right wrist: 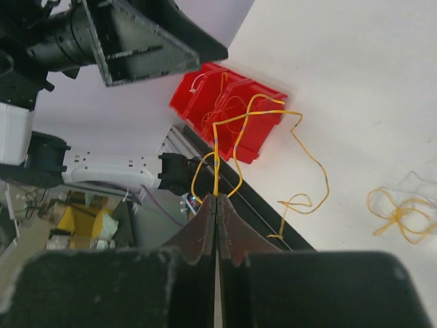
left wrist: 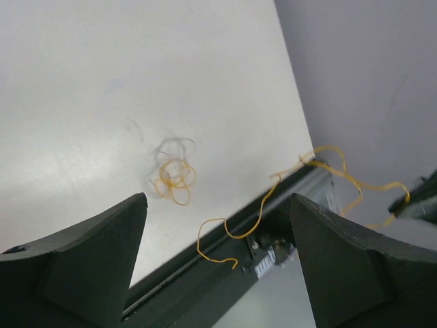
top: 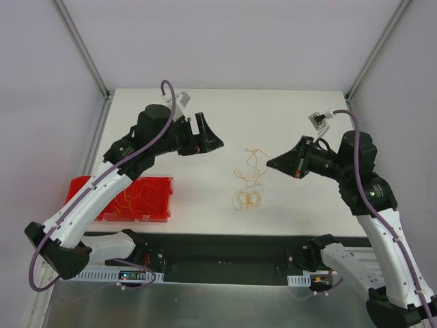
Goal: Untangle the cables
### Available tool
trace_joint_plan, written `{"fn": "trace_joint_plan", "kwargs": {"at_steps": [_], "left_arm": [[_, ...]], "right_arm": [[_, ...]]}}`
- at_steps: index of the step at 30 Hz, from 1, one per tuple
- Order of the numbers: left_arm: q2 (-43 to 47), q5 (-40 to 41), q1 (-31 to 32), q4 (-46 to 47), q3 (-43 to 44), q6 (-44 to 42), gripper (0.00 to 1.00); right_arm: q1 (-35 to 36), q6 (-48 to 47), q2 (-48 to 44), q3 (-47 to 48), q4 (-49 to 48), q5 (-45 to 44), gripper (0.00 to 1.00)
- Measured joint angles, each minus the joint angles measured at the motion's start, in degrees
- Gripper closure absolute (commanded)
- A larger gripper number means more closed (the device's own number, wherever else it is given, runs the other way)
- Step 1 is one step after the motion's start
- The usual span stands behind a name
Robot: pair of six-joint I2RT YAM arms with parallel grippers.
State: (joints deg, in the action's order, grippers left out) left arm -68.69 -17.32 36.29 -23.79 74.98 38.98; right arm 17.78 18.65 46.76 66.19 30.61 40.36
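Note:
A long orange-yellow cable [right wrist: 300,147] hangs in loops above the table, and my right gripper [right wrist: 217,197] is shut on one end of it. From above, this strand [top: 253,162] dangles just left of the right gripper [top: 270,163]. A small tangle of cables [top: 247,198], orange-yellow and whitish, lies on the white table below it and also shows as the curled tangle [left wrist: 174,179] in the left wrist view. My left gripper [top: 209,141] is raised to the left of the strand, open and holding nothing. The hanging strand [left wrist: 240,234] shows beyond its fingers [left wrist: 102,253].
A red bin [top: 158,180] with more thin strands inside stands at the table's near left. A black rail [top: 225,240] runs along the near edge. Frame posts and grey walls close in the table's left, back and right sides.

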Motion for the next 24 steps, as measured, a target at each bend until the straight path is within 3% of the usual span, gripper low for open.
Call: {"fn": "trace_joint_plan", "kwargs": {"at_steps": [4, 10, 14, 19, 20, 24], "left_arm": [[4.00, 11.30, -0.42, -5.46, 1.03, -0.76, 0.15], [5.77, 23.17, -1.01, -12.15, 1.75, -2.29, 0.15], [6.78, 25.94, -1.14, -15.67, 1.60, -2.32, 0.14], [7.08, 23.47, -1.14, -19.50, -0.94, -2.23, 0.15], [6.16, 22.25, -1.14, -20.63, -1.22, -2.21, 0.14], [-0.33, 16.98, -1.14, -23.91, -2.03, -2.14, 0.14]], "right_arm": [[6.99, 3.43, 0.96, -4.24, -7.98, 0.61, 1.00], [19.78, 7.78, 11.17, -6.60, -18.38, -1.53, 0.99], [21.70, 9.03, 16.85, -7.76, -21.16, -4.17, 1.00], [22.34, 9.20, 20.37, -12.02, -23.93, -6.67, 1.00], [22.62, 9.20, 21.51, -13.05, -24.44, -6.82, 0.97], [24.04, 8.87, 28.35, -15.13, -25.03, -6.58, 0.71]]}}
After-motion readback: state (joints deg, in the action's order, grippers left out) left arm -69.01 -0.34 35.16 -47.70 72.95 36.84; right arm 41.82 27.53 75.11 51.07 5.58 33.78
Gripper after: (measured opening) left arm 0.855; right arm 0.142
